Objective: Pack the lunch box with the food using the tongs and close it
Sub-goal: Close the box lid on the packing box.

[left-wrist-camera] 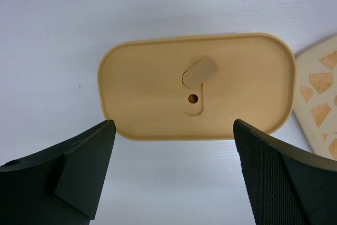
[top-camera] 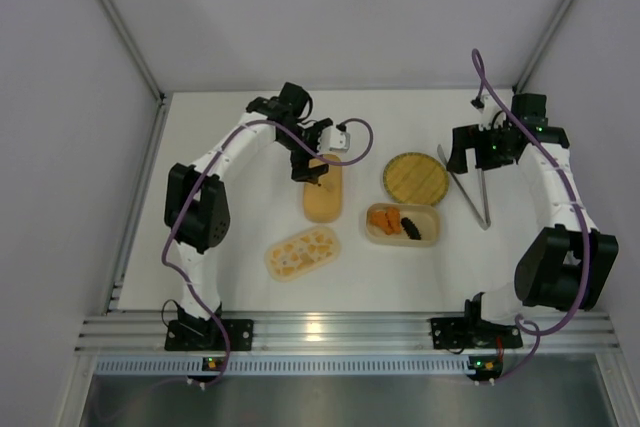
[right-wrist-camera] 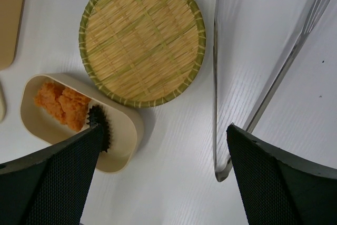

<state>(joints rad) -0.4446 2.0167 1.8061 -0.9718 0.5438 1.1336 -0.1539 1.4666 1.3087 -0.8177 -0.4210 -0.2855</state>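
The right gripper [right-wrist-camera: 164, 128] hung with jaws wide apart and empty. The silver tongs [right-wrist-camera: 215, 104] lay flat on the table [right-wrist-camera: 174, 198] just beneath it, joined end toward the arm bases. The left gripper [left-wrist-camera: 174, 125], likewise agape, hovered well apart over the tan lid [left-wrist-camera: 152, 77].

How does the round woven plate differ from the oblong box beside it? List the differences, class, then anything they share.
The plate is round; the box is oblong with rounded ends. The plate is woven and straw-coloured with a green rim; the box is smooth and cream. The plate is empty; the box holds orange chunks and a dark piece. Both lie next to each other on the white table.
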